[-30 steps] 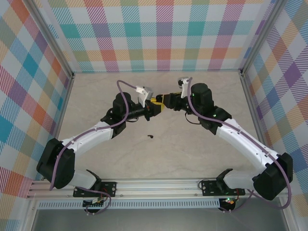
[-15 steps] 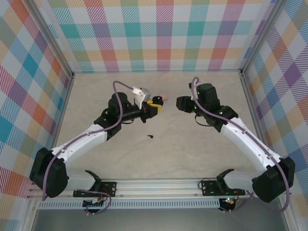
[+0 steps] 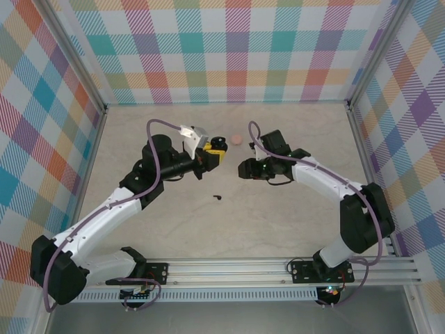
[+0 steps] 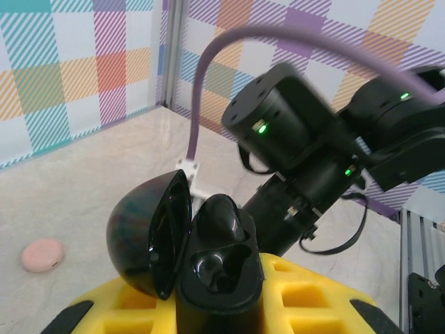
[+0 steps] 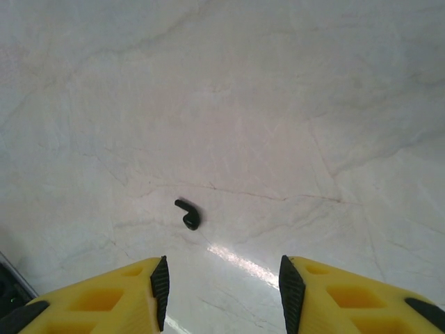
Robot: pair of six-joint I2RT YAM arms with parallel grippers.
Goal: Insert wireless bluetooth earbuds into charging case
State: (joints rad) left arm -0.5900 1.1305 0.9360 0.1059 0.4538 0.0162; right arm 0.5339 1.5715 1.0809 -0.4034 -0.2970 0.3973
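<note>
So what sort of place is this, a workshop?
Likely a robot test booth, not a home: left arm and right arm bolted to a rail, checked panels walling a table, an earbud as prop.

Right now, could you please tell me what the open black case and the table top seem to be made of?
Black case: likely hard plastic, glossy; its domed lid shows coloured reflections. Table top: pale marble-patterned stone or laminate, smooth, slightly shiny; grey veins and a glare streak.
</note>
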